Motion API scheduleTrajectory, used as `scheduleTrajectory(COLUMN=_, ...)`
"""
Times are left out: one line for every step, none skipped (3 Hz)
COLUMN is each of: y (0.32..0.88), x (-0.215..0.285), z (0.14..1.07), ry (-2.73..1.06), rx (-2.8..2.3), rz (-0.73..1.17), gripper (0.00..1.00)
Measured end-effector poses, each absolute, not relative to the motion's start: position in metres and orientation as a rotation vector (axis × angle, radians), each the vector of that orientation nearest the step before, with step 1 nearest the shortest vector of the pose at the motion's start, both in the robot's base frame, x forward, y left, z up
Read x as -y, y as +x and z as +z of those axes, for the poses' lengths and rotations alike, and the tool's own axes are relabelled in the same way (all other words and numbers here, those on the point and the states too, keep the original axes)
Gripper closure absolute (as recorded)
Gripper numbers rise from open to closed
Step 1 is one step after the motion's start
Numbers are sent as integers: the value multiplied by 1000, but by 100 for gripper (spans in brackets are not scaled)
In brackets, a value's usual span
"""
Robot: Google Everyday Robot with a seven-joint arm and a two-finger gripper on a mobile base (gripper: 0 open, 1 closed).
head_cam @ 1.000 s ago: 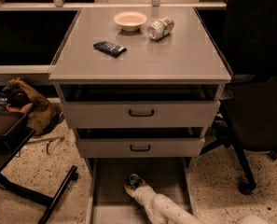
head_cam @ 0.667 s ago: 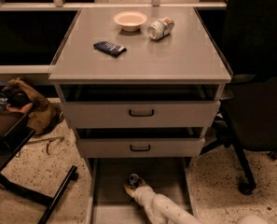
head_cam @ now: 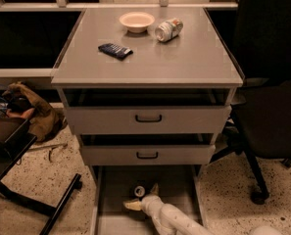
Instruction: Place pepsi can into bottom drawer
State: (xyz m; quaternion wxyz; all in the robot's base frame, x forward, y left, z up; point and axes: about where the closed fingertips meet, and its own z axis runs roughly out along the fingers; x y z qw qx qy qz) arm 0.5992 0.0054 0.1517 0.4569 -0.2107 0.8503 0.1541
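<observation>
Floor: we are looking down on speckled flooring (head_cam: 32,180) around a grey cabinet (head_cam: 184,58), with a black chair (head_cam: 267,106) standing to its right and a brown bag (head_cam: 37,114) slumping to its left.
Cabinet top: we are seeing a pale bowl (head_cam: 136,21) sitting at the back, a silver can (head_cam: 168,29) lying on its side just beside the bowl, and a dark packet (head_cam: 115,50) lying nearer the front left, well apart from both.
Upper drawers: the top drawer (head_cam: 106,119) and the middle drawer (head_cam: 184,154) are each showing a black handle and are standing slightly out.
Bottom drawer: the bottom drawer (head_cam: 179,190) is standing pulled out towards us, its grey tray lying open under the middle drawer's front.
Arm: a white arm (head_cam: 177,219) is reaching in from the lower right, over the tray.
Gripper: the gripper (head_cam: 142,198) is sitting low inside the bottom drawer, near the middle of the tray.
Pepsi can: the pepsi can (head_cam: 138,192) is standing inside the bottom drawer, silver top facing up, right at the gripper's tip.
Grip: the gripper is wide open and is not clamping the pepsi can.
</observation>
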Motion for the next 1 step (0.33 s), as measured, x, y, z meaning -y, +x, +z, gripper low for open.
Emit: scheduleTrajectory(y=599, x=-5, z=152, ry=-519, rx=-2096, rz=380, gripper=0)
